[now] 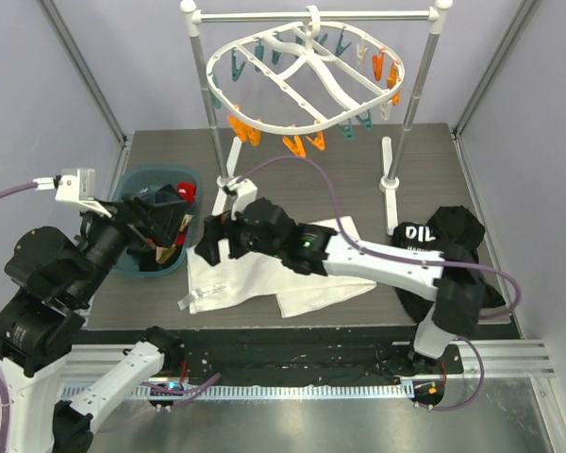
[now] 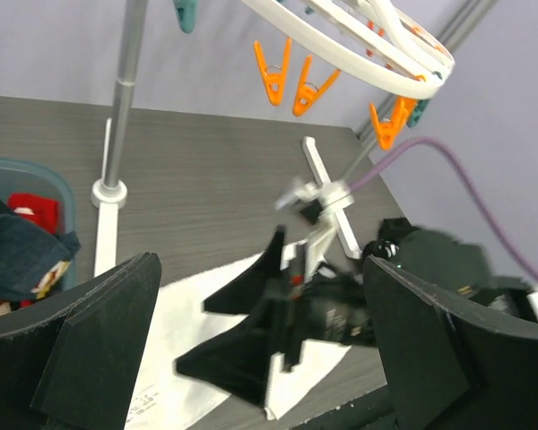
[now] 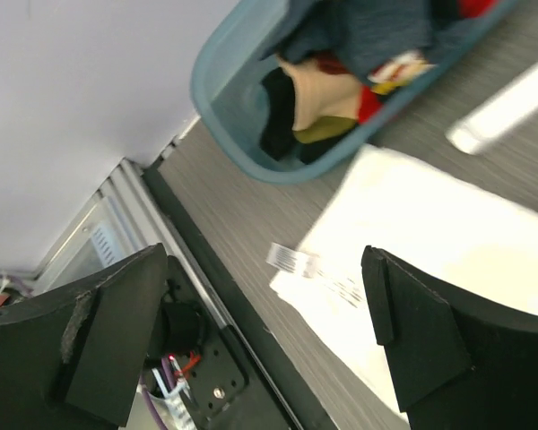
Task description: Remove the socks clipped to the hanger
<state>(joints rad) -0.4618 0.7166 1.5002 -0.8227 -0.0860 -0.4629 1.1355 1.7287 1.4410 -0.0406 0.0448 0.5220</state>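
The left end effector [image 1: 160, 225] is held released, its fingers spread wide with nothing between them. Directly beneath and around it the teal basin [image 1: 141, 176] is seen, and the socks [image 3: 341, 90] are heaped inside: navy, red, tan and black pieces can be told apart. The right end effector [image 1: 215, 243] is likewise opened and empty. It is poised low over the white cloth [image 1: 255, 278] spread on the tabletop [image 1: 292, 179], with the basin just beyond its fingertips. The black garment [image 1: 424, 236] lies well back along that arm, near its base.

Above and beyond both end effectors, the hanger [image 1: 264, 124] is hung by its hook from the grey rail [image 1: 311, 16]. Every clip that can be made out, the orange clips [image 1: 243, 127] included, is seen bare; no sock is found on the rim in any view, though the far clips are too small to be checked closely.

The removal step is therefore judged finished, or very nearly so, with the socks gathered in the basin. What is called for next is a check of the far rim. If a sock is found there, an end effector must be raised well above its present height, closed on the fabric below the clip, and drawn downward.
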